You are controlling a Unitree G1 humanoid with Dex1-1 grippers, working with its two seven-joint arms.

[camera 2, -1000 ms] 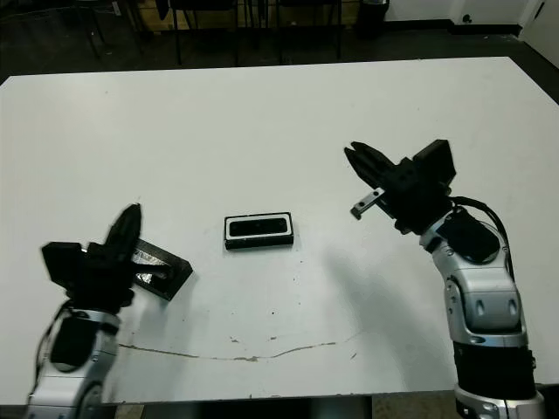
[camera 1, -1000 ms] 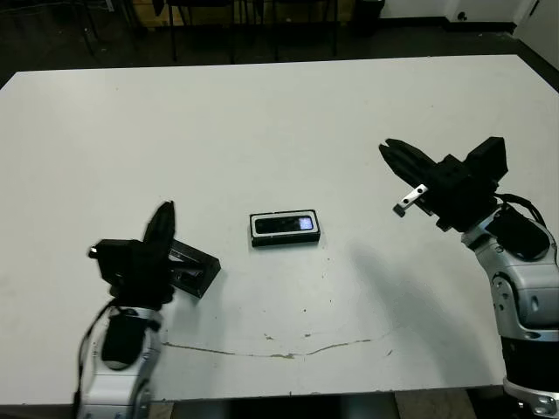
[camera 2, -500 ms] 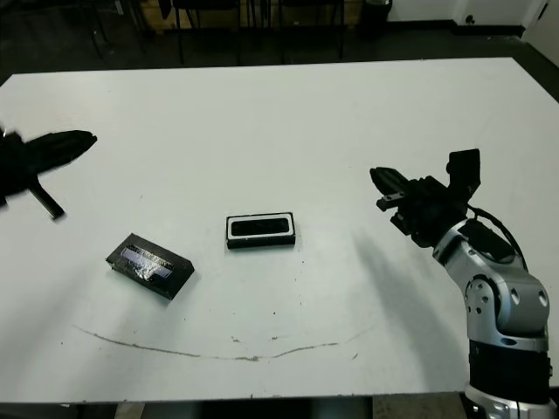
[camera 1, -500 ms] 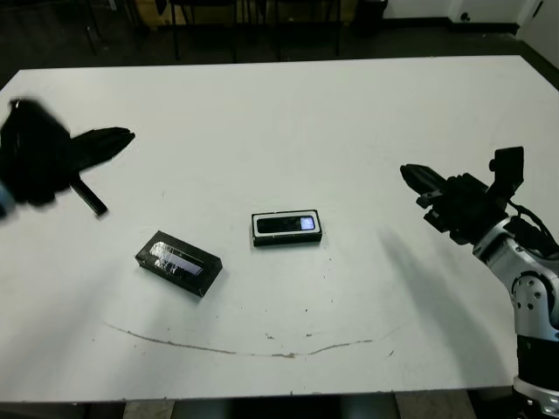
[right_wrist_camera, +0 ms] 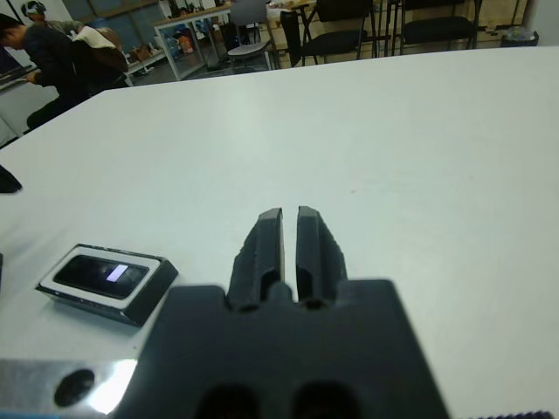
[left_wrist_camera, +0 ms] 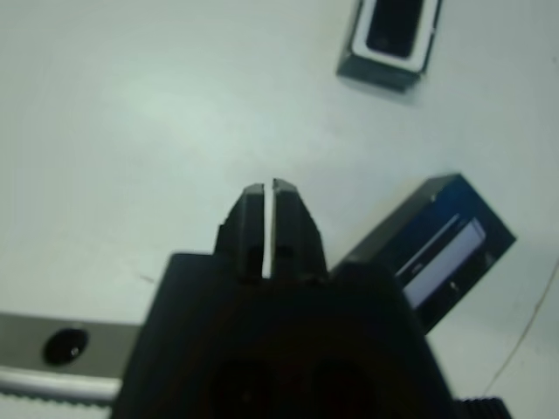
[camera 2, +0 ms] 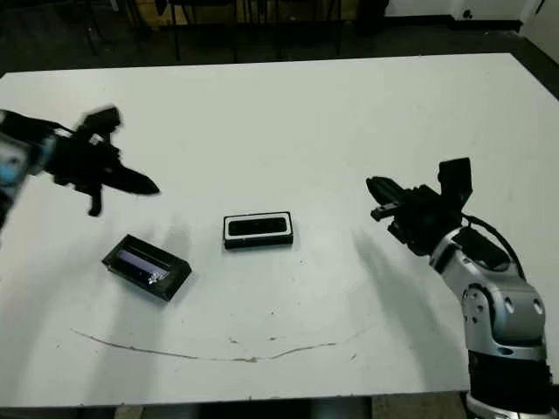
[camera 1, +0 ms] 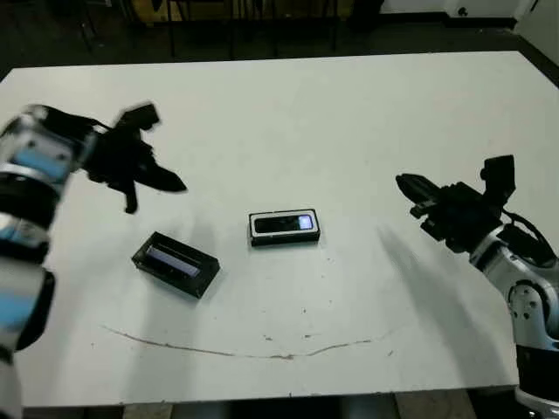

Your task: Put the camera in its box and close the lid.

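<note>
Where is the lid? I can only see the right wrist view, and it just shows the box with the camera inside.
Observer: The lid lies flat on the table, on the robot's left of the box, with a gap between them.
Operator: Is a gripper holding it?
Observer: No. The left gripper is off the lid, fingers shut on nothing.
Operator: Which side of the lid is up?
Observer: The side with the shiny strip faces up.
Operator: Is the lid lined up with the box?
Observer: No, it sits at an angle to the box.
</note>
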